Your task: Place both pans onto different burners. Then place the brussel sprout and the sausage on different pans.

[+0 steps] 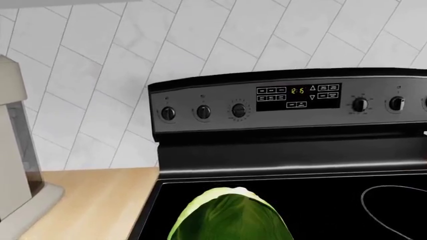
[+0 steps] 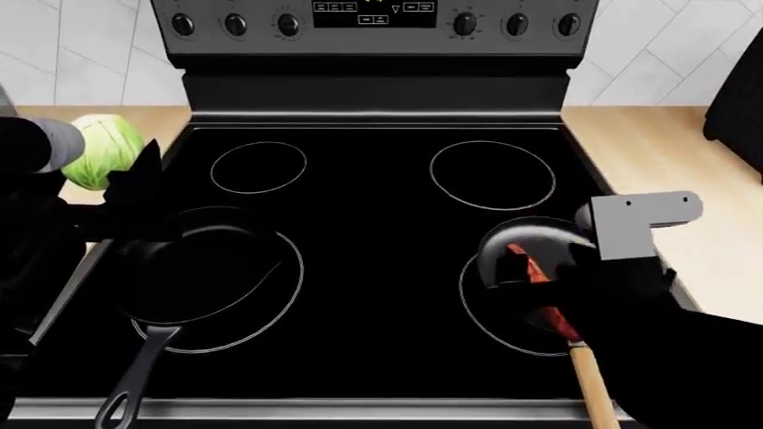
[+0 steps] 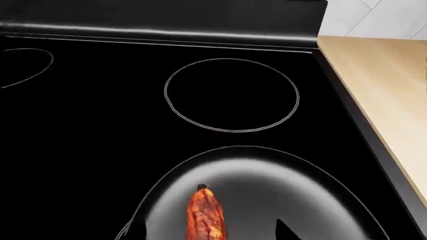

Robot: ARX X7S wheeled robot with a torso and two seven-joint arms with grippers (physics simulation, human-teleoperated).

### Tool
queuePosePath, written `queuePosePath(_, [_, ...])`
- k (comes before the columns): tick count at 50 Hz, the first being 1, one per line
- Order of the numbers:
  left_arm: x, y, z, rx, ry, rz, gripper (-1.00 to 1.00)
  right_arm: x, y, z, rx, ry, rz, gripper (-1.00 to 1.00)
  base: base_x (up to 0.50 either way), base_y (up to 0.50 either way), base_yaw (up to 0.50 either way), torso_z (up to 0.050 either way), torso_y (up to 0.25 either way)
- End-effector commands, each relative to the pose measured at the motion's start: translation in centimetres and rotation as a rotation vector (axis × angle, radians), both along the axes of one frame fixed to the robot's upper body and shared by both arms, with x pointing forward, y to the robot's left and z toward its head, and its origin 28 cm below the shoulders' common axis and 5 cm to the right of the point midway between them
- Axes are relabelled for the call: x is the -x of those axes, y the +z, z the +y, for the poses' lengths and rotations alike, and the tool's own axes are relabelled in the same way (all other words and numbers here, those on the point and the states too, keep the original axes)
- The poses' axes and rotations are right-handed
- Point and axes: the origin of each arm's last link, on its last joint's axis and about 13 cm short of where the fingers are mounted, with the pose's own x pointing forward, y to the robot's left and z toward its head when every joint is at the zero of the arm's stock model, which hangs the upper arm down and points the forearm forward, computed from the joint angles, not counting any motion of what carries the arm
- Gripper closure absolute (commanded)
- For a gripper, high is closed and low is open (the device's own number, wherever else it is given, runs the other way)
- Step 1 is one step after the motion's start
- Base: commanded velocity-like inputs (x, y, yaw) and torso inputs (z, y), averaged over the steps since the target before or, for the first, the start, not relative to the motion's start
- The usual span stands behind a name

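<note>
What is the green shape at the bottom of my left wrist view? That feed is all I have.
Observer: It is the brussel sprout, held up by the left end effector over the stove's left edge.
Operator: Is a pan directly under it?
Observer: No. The cast-iron pan sits on the front left burner, nearer the robot than the sprout.
Operator: Where is the sausage?
Observer: The sausage is in or just above the wooden-handled pan on the front right burner. I cannot tell whether it has been released.
</note>
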Motion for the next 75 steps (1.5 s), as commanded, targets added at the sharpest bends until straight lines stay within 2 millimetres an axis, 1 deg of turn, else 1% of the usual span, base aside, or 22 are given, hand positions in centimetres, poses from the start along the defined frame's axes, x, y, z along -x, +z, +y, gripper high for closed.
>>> queuePosePath(1, [0.0,0.1,0.0,0.014,0.003,-0.008,1.00,0.7,2.4,-0.4,-0.020,0.010,-0.087,-1.00,0.00,0.00,0.00,0.000,0.000])
queuePosePath(7, [-0.1,0.1,0.1,0.019,0.005,-0.007,1.00,2.2,5.9,-0.7,-0.034,-0.009,-0.220,-1.00,0.00,0.00,0.00,0.000,0.000])
queuePosePath(12, [-0.1,0.0,0.0,0.016,0.004,-0.003,1.00,3.7,7.9,-1.0,-0.045,-0.033,-0.312,-1.00,0.00,0.00,0.00,0.000,0.000])
queuePosePath(20, [-0.4,-0.1,0.1,0.016,0.008,0.006,1.00,5.7,9.6,-1.9,-0.070,-0.083,-0.405,-1.00,0.00,0.00,0.00,0.000,0.000])
queuePosePath(23, [-0.7,-0.2,0.2,0.017,0.011,0.014,1.00,6.4,9.9,-2.2,-0.077,-0.098,-0.425,-1.00,0.00,0.00,0.00,0.000,0.000])
queuePosePath(24, [-0.8,0.1,0.3,0.018,0.014,0.017,1.00,6.6,9.9,-2.3,-0.078,-0.102,-0.433,-1.00,0.00,0.00,0.00,0.000,0.000])
queuePosePath(28, [-1.5,-0.1,0.4,0.011,0.023,0.030,1.00,7.3,10.4,-2.6,-0.089,-0.128,-0.463,-1.00,0.00,0.00,0.00,0.000,0.000])
queuePosePath(30, [-2.1,0.2,0.4,0.004,0.027,0.040,1.00,7.5,10.4,-2.7,-0.090,-0.137,-0.471,-1.00,0.00,0.00,0.00,0.000,0.000])
queuePosePath(37, [-4.1,-0.5,0.4,-0.008,0.040,0.087,1.00,7.4,9.7,-2.8,-0.095,-0.141,-0.457,-1.00,0.00,0.00,0.00,0.000,0.000])
queuePosePath(38, [-5.5,-1.3,0.3,-0.012,0.043,0.130,1.00,7.2,9.5,-2.7,-0.093,-0.138,-0.448,-1.00,0.00,0.00,0.00,0.000,0.000])
queuePosePath(40, [-7.3,-2.3,0.2,-0.014,0.049,0.183,1.00,6.9,9.1,-2.6,-0.090,-0.133,-0.437,-1.00,0.00,0.00,0.00,0.000,0.000])
queuePosePath(43, [-8.5,-3.2,0.2,-0.014,0.051,0.222,1.00,6.6,8.8,-2.5,-0.090,-0.133,-0.427,-1.00,0.00,0.00,0.00,0.000,0.000])
queuePosePath(45, [-8.9,-3.2,0.2,-0.012,0.052,0.238,1.00,6.5,8.8,-2.6,-0.091,-0.135,-0.424,-1.00,0.00,0.00,0.00,0.000,0.000])
queuePosePath(49, [-9.1,-4.3,0.1,-0.007,0.053,0.258,1.00,6.4,8.6,-2.6,-0.092,-0.135,-0.419,-1.00,0.00,0.00,0.00,0.000,0.000])
queuePosePath(59, [-9.0,-6.0,0.4,0.018,0.063,0.300,1.00,6.3,8.3,-2.5,-0.092,-0.132,-0.412,-1.00,0.00,0.00,0.00,0.000,0.000])
queuePosePath(75, [-8.2,-8.9,1.1,0.051,0.075,0.360,1.00,6.0,8.0,-2.3,-0.092,-0.125,-0.401,-1.00,0.00,0.00,0.00,0.000,0.001])
